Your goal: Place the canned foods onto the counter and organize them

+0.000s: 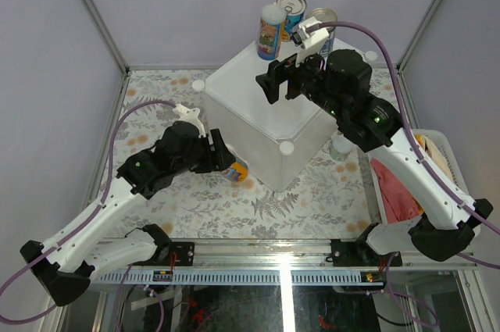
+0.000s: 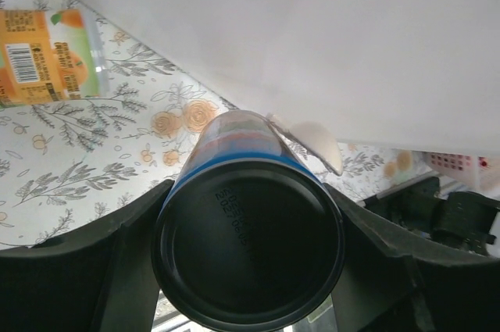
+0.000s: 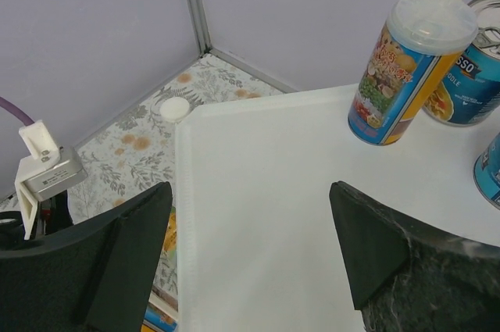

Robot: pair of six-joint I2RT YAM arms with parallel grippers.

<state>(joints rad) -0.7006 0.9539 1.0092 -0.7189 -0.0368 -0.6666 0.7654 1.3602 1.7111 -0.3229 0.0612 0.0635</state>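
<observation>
The left gripper is closed on a blue can. Its two fingers press the round wall from both sides, close to the dark bottom end, which faces the wrist camera. In the top view this can is low beside the counter, at about 8 o'clock from the middle of the counter, and it is not yet above the flat top.

The right gripper hangs over the top of the counter with its fingers wide apart and nothing between them.

Three cans stand upright in a close group at the 12 o'clock corner of the counter. One orange can lies on its side on the flowered mat, at 10 o'clock from the held can in the left wrist view.

I judge the blue can to be stiff; it will not dent under this grip. If it is full, it has some weight. Its label looks smooth, so it may slip or turn between the fingers, more so because the hold is near one end. A hold around the middle of the wall seems safer. The can has to stand on its flat end, in the free part of the counter from 3 to 9 o'clock.
</observation>
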